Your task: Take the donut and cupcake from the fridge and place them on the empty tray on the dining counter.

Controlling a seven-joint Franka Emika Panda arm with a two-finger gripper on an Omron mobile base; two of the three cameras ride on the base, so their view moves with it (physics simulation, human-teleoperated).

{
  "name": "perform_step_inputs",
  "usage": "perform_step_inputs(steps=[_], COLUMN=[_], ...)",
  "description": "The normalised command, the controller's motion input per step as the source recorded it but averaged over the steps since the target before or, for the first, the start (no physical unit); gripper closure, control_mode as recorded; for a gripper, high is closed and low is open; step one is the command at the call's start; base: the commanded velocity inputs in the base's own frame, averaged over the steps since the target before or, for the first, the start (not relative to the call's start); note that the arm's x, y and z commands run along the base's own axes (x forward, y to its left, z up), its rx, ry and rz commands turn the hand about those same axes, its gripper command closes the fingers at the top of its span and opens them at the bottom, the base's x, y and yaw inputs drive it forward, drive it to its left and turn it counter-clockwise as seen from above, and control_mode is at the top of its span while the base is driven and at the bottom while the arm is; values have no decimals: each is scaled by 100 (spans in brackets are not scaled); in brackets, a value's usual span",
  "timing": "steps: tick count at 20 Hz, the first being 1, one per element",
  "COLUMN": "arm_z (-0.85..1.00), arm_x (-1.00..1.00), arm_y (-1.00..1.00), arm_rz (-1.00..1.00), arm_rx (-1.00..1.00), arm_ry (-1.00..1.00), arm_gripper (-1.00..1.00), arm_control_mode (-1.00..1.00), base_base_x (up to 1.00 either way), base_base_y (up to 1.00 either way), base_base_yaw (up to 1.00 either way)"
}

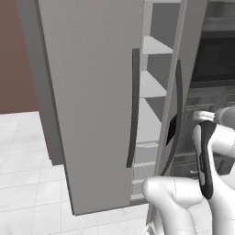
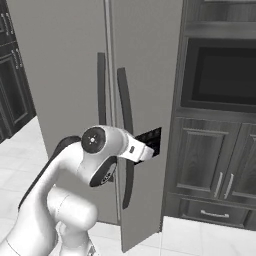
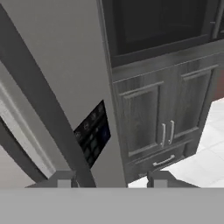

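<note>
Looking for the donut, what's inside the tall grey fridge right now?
Through the gap beside the tall grey fridge's door, white shelves show, bare where visible. Most of the interior is hidden behind the doors.

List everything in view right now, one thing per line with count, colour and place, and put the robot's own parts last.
fridge: one, grey, fills the middle; its right door stands partly open.
fridge handles: two, dark and long, one on each door beside the gap.
shelves: several, white, inside the fridge, seen through the gap.
control panel: one, black, on the right door's front.
oven: one, dark, built in to the right of the fridge.
cabinet doors: two, dark grey, below the oven, drawer beneath.
floor: white tiles.
arm: one, white with dark joints.
gripper: one, dark tips straddling the right door's handle, wide open.
</note>
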Motion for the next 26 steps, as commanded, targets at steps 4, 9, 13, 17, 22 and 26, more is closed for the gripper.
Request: perform_step_inputs(steps=[4, 9, 13, 17, 22, 26], arm_z=[74, 45, 6, 1, 0, 0], arm_x=[-49, -10, 2, 0, 12, 0], arm_y=[98, 100, 100, 94, 39, 0], arm_rz=[2, 6, 13, 8, 0, -1], arm_rx=[-27, -39, -39, -29, -12, -8], arm_ry=[-4, 5, 12, 24, 26, 14], arm_gripper=[-100, -100, -100, -100, -100, -100], arm_control_mode=[-100, -100, -100, -100, -100, -100], base_base_x=[0, 0, 0, 0, 0, 0], base_base_y=[0, 0, 0, 0, 0, 0], base_base_yaw=[0, 0, 0, 0, 0, 0])
